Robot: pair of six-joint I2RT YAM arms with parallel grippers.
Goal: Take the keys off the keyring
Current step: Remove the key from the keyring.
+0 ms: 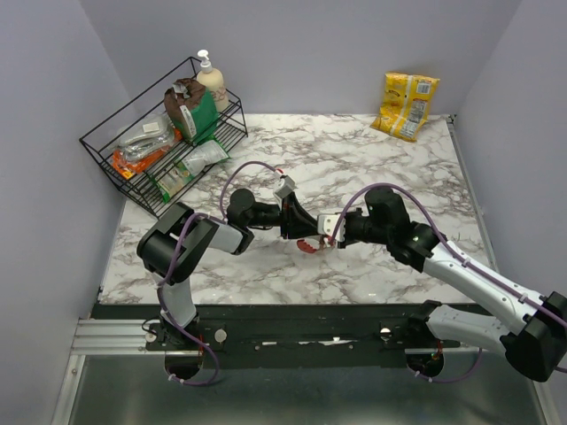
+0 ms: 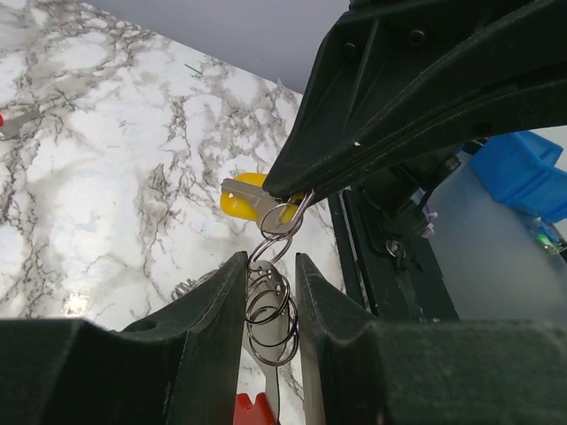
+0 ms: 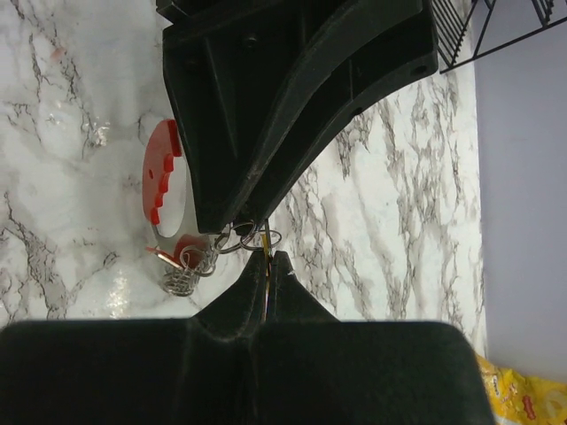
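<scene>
One yellow bag (image 1: pixel 406 105) shows unreadable print; right gripper (image 3: pixel 268 255) pinches yellow key (image 2: pixel 237 205).

table: white marble-look top (image 1: pixel 354 168), grey veins all over
far left corner: black wire rack (image 1: pixel 115 146) sitting on it
far right corner: yellow snack bag (image 1: pixel 406 104)

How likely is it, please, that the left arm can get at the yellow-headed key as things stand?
Probably not cleanly. The right hand is shut on the yellow-headed key and covers most of it, while the left hand straddles the keyring right beside it. Only the yellow head sticks out free.
</scene>
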